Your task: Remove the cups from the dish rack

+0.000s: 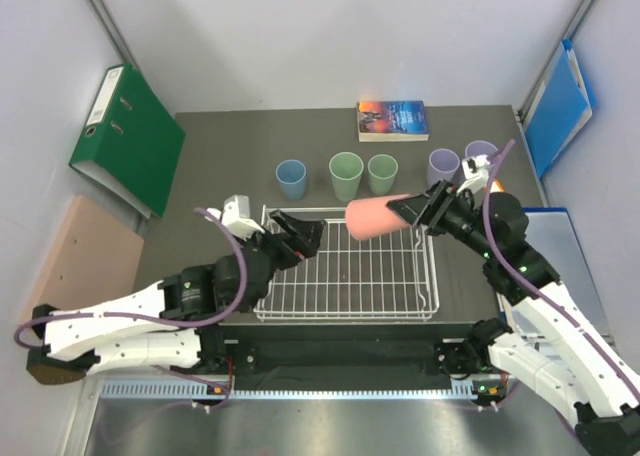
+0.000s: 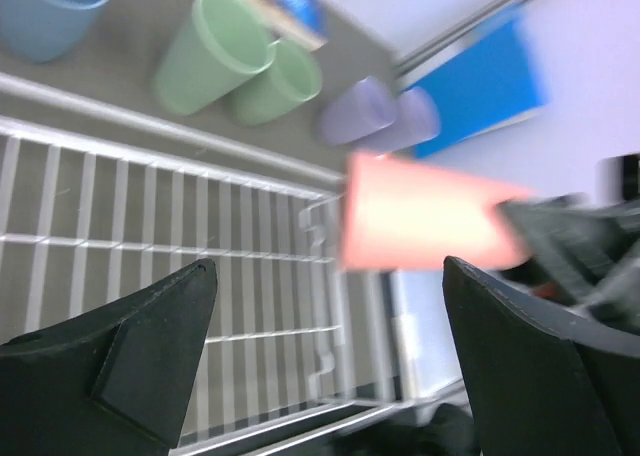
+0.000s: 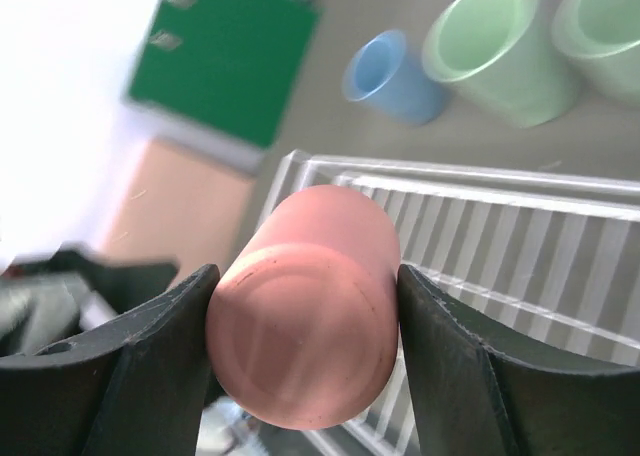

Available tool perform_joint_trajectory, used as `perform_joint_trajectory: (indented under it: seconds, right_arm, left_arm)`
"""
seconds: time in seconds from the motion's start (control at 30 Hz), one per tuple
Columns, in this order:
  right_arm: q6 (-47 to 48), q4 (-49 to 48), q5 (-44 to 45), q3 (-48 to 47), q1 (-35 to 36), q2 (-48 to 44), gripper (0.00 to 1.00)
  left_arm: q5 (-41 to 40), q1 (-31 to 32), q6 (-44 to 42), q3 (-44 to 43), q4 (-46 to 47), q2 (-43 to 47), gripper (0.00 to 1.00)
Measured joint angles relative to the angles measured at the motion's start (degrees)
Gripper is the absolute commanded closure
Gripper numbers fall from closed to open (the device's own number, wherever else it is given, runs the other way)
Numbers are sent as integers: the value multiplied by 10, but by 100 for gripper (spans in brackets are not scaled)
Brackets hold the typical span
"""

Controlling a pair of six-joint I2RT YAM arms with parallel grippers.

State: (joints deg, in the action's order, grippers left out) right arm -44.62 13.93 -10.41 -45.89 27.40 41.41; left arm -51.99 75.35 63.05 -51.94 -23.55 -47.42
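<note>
Right gripper (image 3: 303, 348) pinches the pink cup (image 3: 318, 276) sideways near its base, over the rack's (image 1: 345, 317) far edge. That smooth taper could slide forward out of the jaws. Left gripper (image 1: 298, 238), spread and empty, hangs just ahead; a careless swing might clip it.

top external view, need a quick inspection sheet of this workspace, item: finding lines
Surface: dark grey table top, no spills seen.
Job's things: white wire dish rack holds no cup; salmon pink plastic cup held sideways above its far edge; light blue cup, two light green cups and two lavender cups stand upright beyond it.
Clutter: paperback book at the far edge.
Grippers: left gripper open over the rack; right gripper shut on the pink cup.
Cables: purple cables run along both arms.
Surroundings: green binder left, blue folder right.
</note>
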Motion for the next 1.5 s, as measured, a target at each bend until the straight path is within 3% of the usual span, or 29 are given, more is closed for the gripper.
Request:
perform_joint_trajectory:
  seconds: [0.13,0.33,0.63,0.73,0.77,0.87,0.97,1.0,1.07,1.17,1.2,1.3,1.37,1.5]
  right_arm:
    - [-77,-115,-98,66,-8,9,100]
    - [-157,-242,-168,81,-17,28,100]
    - [-189,-315,-193,81,-19,40,100]
    - [-193,-320,-198,81,-19,41,100]
    - [-194,-321,-198,81,-19,41,100]
    - [-195,-324,-199,81,-19,41,100]
    - [-198,-323,-194,84,-20,40,100]
    - [-202,-322,-193,88,-21,40,100]
    - [-231,-324,-193,93,-24,38,100]
    - [-236,-318,-195,94,-23,27,69]
    - [-233,-308,-194,93,-23,23,45]
    - [-217,-260,-190,81,-21,22,13]
    - [-173,-201,-170,55,-21,23,2]
    - [-70,-66,-103,-8,-24,33,0]
  left_arm:
    - [67,-55,-33,28,108,38,1]
    - [237,-155,-44,28,199,9,1]
    - [398,-172,-44,19,243,-71,7]
    - [420,-173,-43,19,258,-75,17]
    - [424,-174,-43,19,263,-76,29]
    - [438,-177,-42,19,277,-76,50]
    - [457,-179,-40,19,291,-76,91]
    - [464,-179,-35,19,300,-75,100]
    - [488,-176,-21,16,331,-70,100]
    - [498,-174,-18,14,328,-63,100]
    - [499,-174,-17,13,322,-63,100]
    - [494,-176,-14,-2,283,-65,100]
    - [481,-177,-27,-37,228,-77,100]
    - [422,-204,-69,-110,117,-111,100]
